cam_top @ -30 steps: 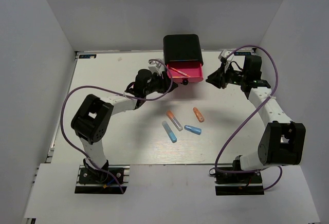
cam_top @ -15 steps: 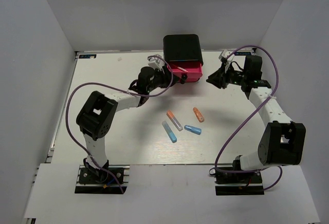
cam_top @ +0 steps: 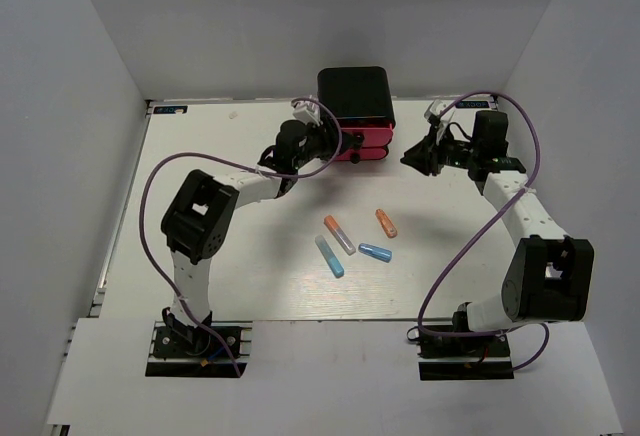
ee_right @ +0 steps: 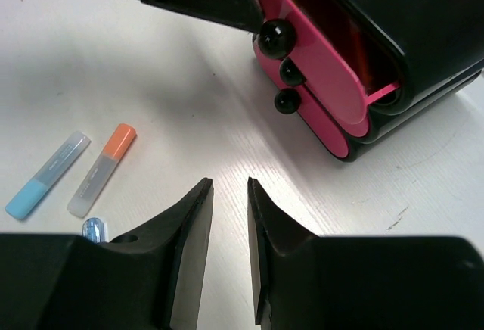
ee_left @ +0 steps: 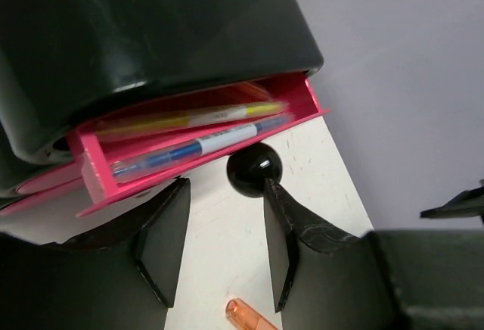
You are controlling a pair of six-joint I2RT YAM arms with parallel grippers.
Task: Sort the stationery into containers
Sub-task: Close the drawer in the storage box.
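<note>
My left tool (ee_left: 224, 194) is spread just short of the top drawer (ee_left: 92, 169) knob (ee_left: 255, 169); my right tool (ee_right: 229, 186) is barely parted, with the orange-grey marker (ee_right: 102, 169) nearby.

The top view looks down over the whole desk (cam_top: 280, 286); both wrist views face the pink drawers (ee_right: 318, 80) — the left right against them, the right slightly farther.

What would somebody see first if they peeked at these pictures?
The bright pink drawers in the black rounded box case at the far edge of the white table jump out first. In the left wrist view the top drawer stands slightly open with yellow and blue pens inside, and the left gripper sits open right at its black round knob. Four short capped markers, orange and blue, lie loose mid-table.
</note>
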